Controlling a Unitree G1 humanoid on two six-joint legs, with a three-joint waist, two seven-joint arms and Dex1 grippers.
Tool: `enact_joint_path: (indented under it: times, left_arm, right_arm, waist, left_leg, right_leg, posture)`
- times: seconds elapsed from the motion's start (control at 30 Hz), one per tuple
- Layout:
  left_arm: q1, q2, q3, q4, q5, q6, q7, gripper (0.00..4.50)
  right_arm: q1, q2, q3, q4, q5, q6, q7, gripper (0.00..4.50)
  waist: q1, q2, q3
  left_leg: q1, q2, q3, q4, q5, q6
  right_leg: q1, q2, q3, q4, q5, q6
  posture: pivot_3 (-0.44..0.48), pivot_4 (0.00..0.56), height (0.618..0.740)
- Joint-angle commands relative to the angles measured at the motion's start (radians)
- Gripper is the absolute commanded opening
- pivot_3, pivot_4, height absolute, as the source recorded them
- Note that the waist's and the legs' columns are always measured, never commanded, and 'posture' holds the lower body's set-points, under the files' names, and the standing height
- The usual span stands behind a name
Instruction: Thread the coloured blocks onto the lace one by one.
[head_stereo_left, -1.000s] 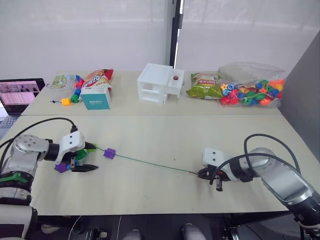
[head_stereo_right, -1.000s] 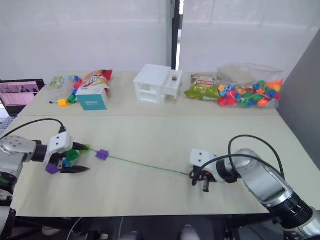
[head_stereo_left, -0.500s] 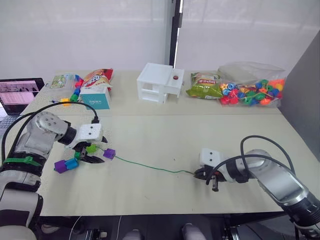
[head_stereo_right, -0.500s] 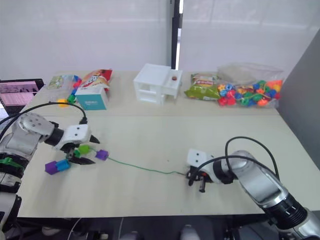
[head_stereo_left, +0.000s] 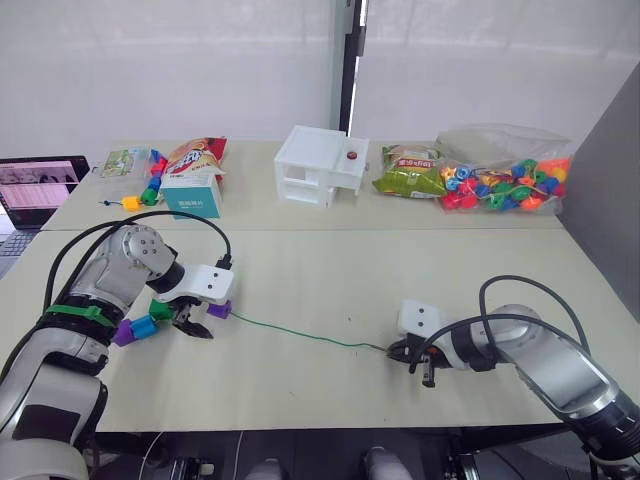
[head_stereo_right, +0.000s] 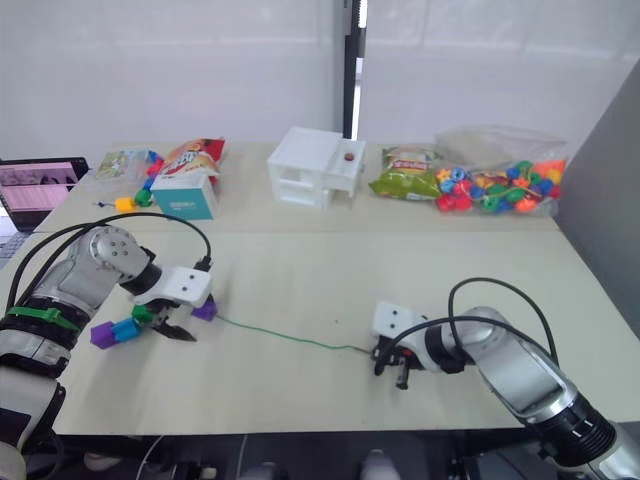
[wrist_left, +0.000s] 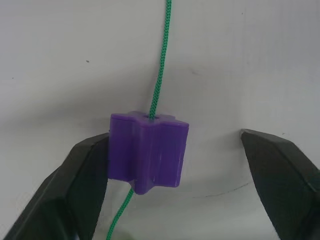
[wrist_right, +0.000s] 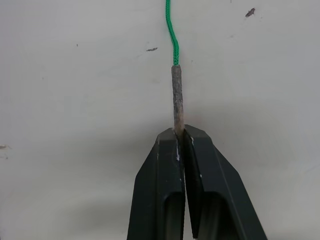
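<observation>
Sliding right since before, the left gripper (wrist_left: 175, 165) is sitting open around a light purple block (wrist_left: 148, 151); the right gripper (wrist_right: 180, 137) is pinching the lace's (head_stereo_left: 300, 335) stiff tip.

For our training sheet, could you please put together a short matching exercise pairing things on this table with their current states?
Things:
1. right gripper
2. left gripper
3. purple block
4. lace

States:
A. threaded on the cord, between open fingers
B. lying slack across the table
C. shut on the stiff lace tip
D. open, fingers either side of a block

Pairs: 1-C, 2-D, 3-A, 4-B
</observation>
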Motion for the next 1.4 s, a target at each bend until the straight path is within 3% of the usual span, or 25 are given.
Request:
enact_joint_path:
  times: [0.03, 0.17, 0.5, 0.8, 1.03, 1.27, 1.4]
  left_arm:
    - [-0.009, 0.004, 0.001, -0.025, 0.006, 0.006, -0.007, 2.5]
    - [-0.005, 0.017, -0.006, -0.027, 0.025, -0.005, -0.005, 1.4]
    - [0.024, 0.067, 0.012, -0.048, 0.026, -0.002, -0.023, 1.39]
    - [0.04, 0.151, 0.022, -0.014, 0.049, -0.02, -0.007, 1.39]
    - [0.122, 0.236, 0.018, -0.122, -0.013, 0.049, -0.032, 1.39]
    - [0.193, 0.353, -0.006, -0.251, -0.108, 0.122, -0.032, 1.39]
    - [0.199, 0.391, 0.002, -0.249, -0.099, 0.11, -0.032, 1.39]
  right_arm:
    - [-0.005, -0.003, -0.029, -0.032, 0.011, 0.007, -0.004, 0.0]
    - [-0.014, -0.007, -0.025, -0.026, 0.014, 0.004, -0.001, 0.0]
    - [-0.014, -0.025, -0.028, -0.017, 0.017, -0.005, 0.019, 0.0]
    - [-0.001, -0.136, -0.078, 0.116, -0.016, -0.125, 0.069, 0.0]
    - [0.019, -0.196, -0.104, 0.263, -0.047, -0.23, 0.112, 0.0]
    - [0.082, -0.237, -0.14, 0.313, -0.051, -0.256, 0.129, 0.0]
    - [0.103, -0.236, -0.158, 0.31, -0.05, -0.263, 0.134, 0.0]
  waist:
    - [0.0, 0.0, 0.0]
    - [0.0, 0.0, 0.0]
    - [-0.003, 0.0, 0.0]
    - [0.002, 0.0, 0.0]
    - [-0.003, 0.0, 0.0]
    - [0.001, 0.0, 0.0]
    - [0.01, 0.0, 0.0]
  left_leg:
    - [0.0, 0.0, 0.0, 0.0, 0.0, 0.0]
    - [0.0, 0.0, 0.0, 0.0, 0.0, 0.0]
    - [0.0, 0.0, 0.0, 0.0, 0.0, 0.0]
    - [0.0, 0.0, 0.0, 0.0, 0.0, 0.0]
    - [0.0, 0.0, 0.0, 0.0, 0.0, 0.0]
    - [0.0, 0.001, 0.0, 0.0, 0.0, 0.001]
    - [0.0, 0.0, 0.0, 0.001, 0.0, 0.001]
  right_leg:
    - [0.0, 0.0, 0.0, 0.0, 0.0, 0.0]
    - [0.0, 0.0, 0.0, 0.0, 0.0, 0.0]
    - [0.0, 0.0, 0.0, 0.0, 0.0, 0.0]
    - [0.0, 0.0, 0.0, 0.0, 0.0, 0.0]
    - [0.0, 0.0, 0.0, 0.0, 0.0, 0.0]
    - [0.0, 0.0, 0.0, 0.0, 0.0, 0.0]
    - [0.002, 0.0, 0.0, -0.001, 0.0, 0.0]
  posture:
    - [0.0, 0.15, 0.74]
    - [0.0, 0.15, 0.74]
    - [0.0, 0.15, 0.74]
    - [0.0, 0.15, 0.74]
    - [0.0, 0.15, 0.74]
    - [0.0, 0.15, 0.74]
    - [0.0, 0.15, 0.74]
